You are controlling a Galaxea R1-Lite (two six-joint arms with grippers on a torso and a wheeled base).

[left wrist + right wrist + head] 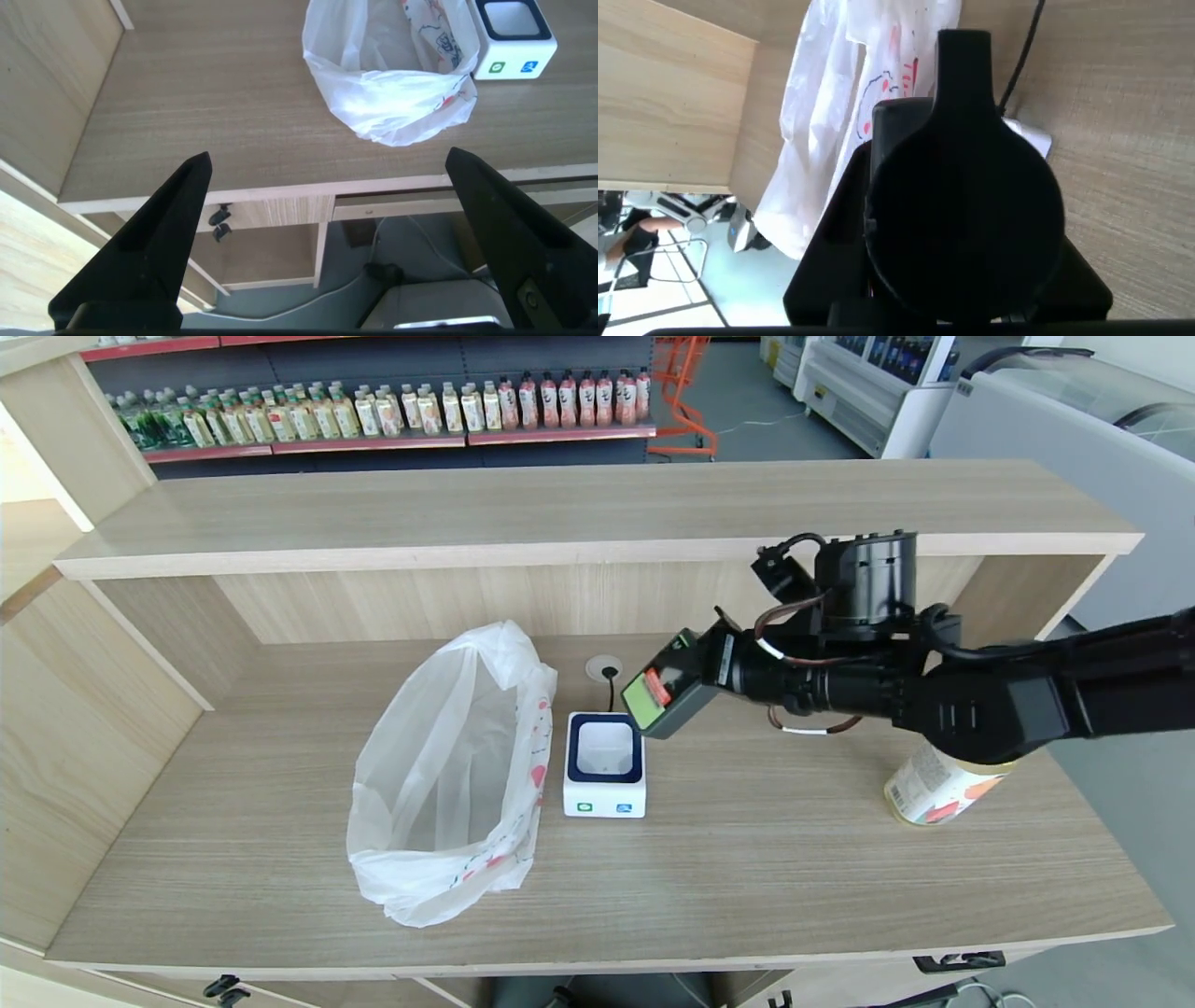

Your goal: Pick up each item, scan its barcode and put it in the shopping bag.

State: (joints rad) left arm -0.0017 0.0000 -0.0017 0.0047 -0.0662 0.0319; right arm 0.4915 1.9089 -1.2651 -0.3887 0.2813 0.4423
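Note:
My right gripper [689, 679] is shut on a small dark box [663, 698] with a green and red face. It holds the box tilted in the air, just above and to the right of the white and blue barcode scanner [605, 763]. The white shopping bag [448, 775] lies open to the left of the scanner, its mouth facing up. The bag [836, 121] and a corner of the scanner [1033, 140] lie beyond the gripper in the right wrist view. My left gripper [329, 177] hangs open with nothing in it, off the counter's front edge, with the bag [392, 75] ahead.
A printed container [934, 789] stands on the counter [766, 859] at the right, partly under my right arm. A raised wooden ledge [597, 513] and side walls close in the counter at the back, left and right. The scanner's cable runs to a hole [604, 667] at the back.

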